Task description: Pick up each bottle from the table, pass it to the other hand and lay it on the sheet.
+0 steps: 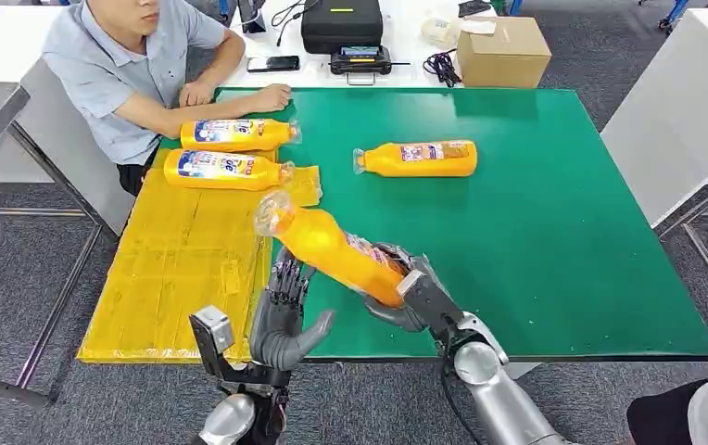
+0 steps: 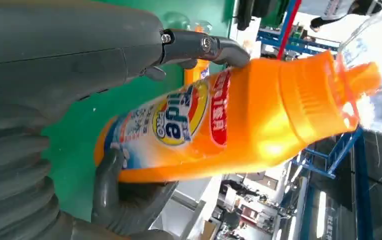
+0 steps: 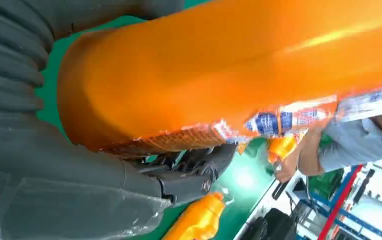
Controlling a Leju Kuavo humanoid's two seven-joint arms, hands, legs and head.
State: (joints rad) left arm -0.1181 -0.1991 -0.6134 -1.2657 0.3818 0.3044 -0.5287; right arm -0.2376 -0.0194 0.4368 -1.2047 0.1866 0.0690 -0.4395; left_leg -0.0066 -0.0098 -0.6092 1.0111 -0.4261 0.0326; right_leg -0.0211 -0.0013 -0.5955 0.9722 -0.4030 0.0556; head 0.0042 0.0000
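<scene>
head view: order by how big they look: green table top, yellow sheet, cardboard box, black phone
1. green table top
2. yellow sheet
3. cardboard box
4. black phone
The box and phone lie farther from the camera, so they look smaller than they are.

Held bottle (image 1: 336,252) base hidden by right hand (image 1: 404,295).

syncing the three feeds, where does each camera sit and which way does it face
Head view: high on the body, looking forward and down at the green table; both silver arms show.
Left wrist view: behind the left robot hand, facing the orange plastic bottle with a clear cap.
Right wrist view: behind the right robot hand, close against that bottle's base.
All three views share this held bottle.
</scene>
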